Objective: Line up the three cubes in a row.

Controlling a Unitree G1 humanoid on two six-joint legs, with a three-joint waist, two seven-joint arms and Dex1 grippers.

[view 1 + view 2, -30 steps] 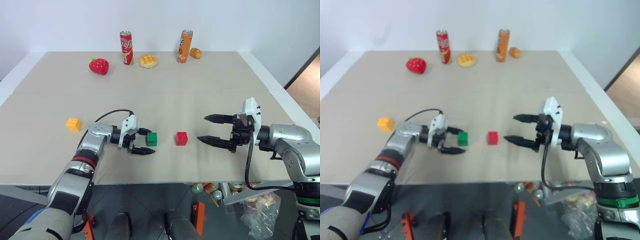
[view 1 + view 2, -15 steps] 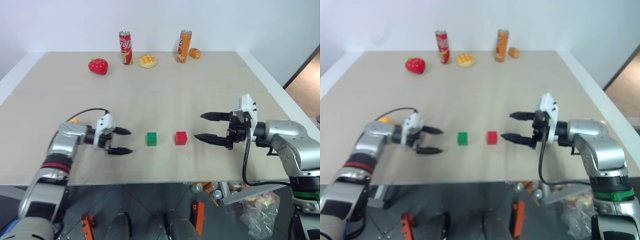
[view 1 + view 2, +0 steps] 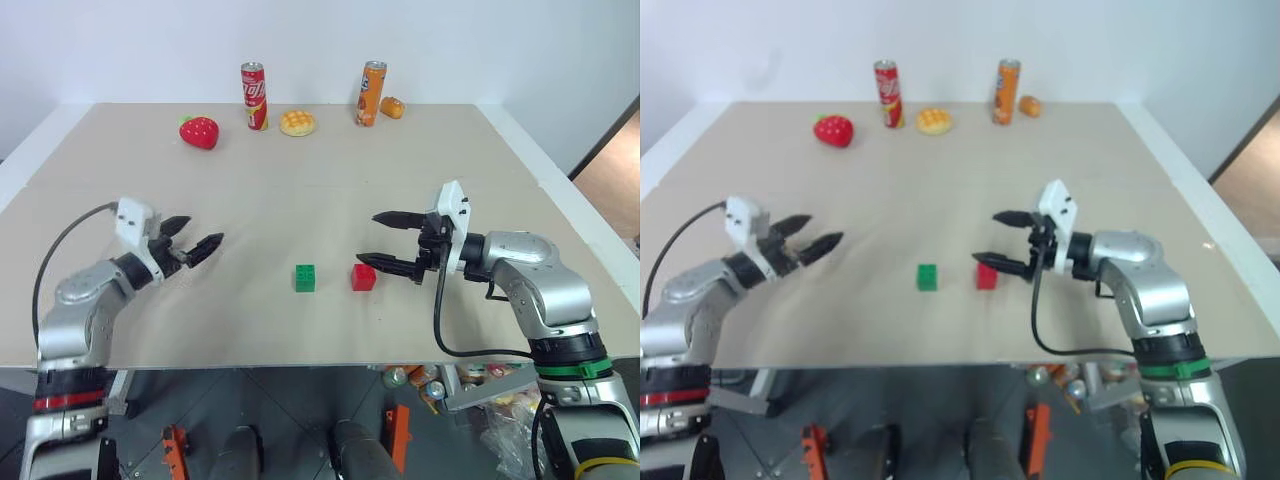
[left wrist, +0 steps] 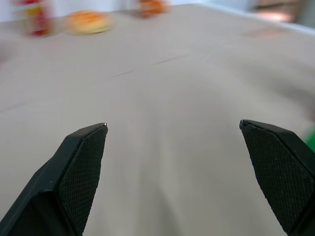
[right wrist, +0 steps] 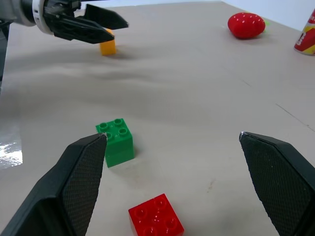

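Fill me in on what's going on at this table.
A two-armed robot is lining up three cubes. The green cube and red cube sit side by side near the table's front edge, a small gap between them. The right claw is open, close beside the red cube, gripping nothing. The left claw is open and empty, out to the left. The yellow-orange cube lies just behind it, away from the pair.

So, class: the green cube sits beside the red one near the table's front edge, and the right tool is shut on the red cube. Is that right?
Not quite. The green cube does sit beside the red cube, but the right tool is open, holding nothing; the red cube lies free on the table near its fingers. The right wrist view shows this.
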